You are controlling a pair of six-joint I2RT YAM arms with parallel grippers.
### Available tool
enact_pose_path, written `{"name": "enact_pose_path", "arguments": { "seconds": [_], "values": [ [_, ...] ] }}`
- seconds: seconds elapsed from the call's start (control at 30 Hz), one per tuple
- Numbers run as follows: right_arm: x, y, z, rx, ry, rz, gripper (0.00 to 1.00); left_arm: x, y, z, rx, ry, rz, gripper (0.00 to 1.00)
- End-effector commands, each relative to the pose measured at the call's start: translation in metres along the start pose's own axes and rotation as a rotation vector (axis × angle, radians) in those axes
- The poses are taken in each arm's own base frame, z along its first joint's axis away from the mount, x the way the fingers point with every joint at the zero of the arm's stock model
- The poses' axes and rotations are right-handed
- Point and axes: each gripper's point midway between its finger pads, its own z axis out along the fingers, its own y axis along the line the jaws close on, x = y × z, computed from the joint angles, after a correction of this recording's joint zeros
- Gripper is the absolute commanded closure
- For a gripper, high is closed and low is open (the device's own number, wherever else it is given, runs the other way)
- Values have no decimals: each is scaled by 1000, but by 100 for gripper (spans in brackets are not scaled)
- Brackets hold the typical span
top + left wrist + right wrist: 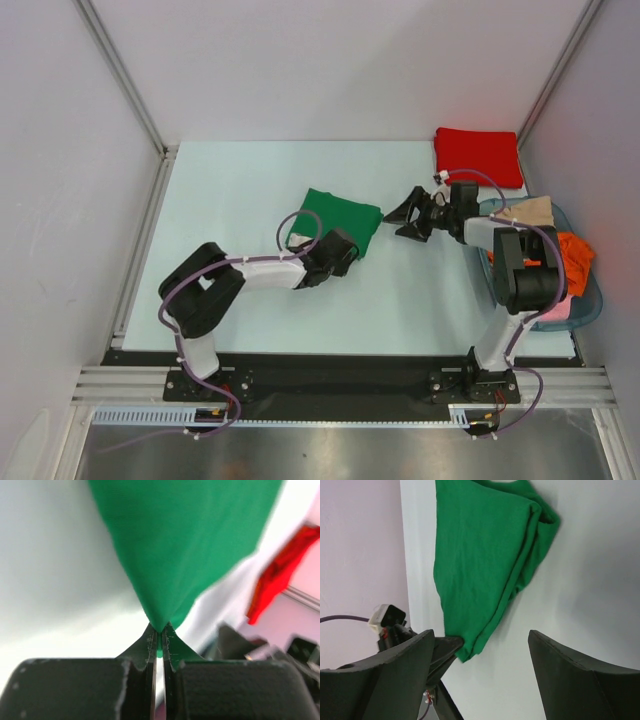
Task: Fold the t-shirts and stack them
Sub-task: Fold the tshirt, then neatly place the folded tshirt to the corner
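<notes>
Two grippers, opposite states. On the left gripper [159, 630] the jaws are pressed together on a corner of the green t-shirt [185, 540], the cloth pinched to a point between them. Both wrist views show this; from overhead the wrist covers the grip. On the right gripper [408, 215] the jaws stand wide apart, holding nothing, just off the shirt's 3 o'clock edge. The shirt is a compact, slightly rumpled fold at the centre of the table [240, 190]. A red t-shirt [477, 155] lies folded flat at 2 o'clock. A bin [593, 300] at 3 o'clock holds orange, beige and pink garments [572, 250].
</notes>
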Motion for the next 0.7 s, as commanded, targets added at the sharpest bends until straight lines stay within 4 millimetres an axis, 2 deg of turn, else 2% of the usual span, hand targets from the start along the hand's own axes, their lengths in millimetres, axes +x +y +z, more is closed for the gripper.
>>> {"name": "enact_pose_path", "arguments": {
  "seconds": [0.0,0.2,0.27,0.3,0.4,0.53,0.67],
  "values": [
    [-8,12,15,-59,2,-36,18,5,-48,-31,116,54,-26,100],
    [7,5,41,-13,51,4,18,5,-48,-32,115,75,-36,100],
    [12,9,47,-26,45,40,19,7,-48,-33,112,86,-36,100],
    [18,3,49,-24,52,73,19,4,-50,-35,119,81,-38,100],
    [16,7,55,-65,41,95,19,-2,-48,-37,121,70,-40,100],
    [23,-5,71,-48,70,131,20,-6,-49,-42,132,77,-46,100],
    [29,-8,76,4,65,165,21,-7,-50,-44,138,80,-54,100]
  ]
}}
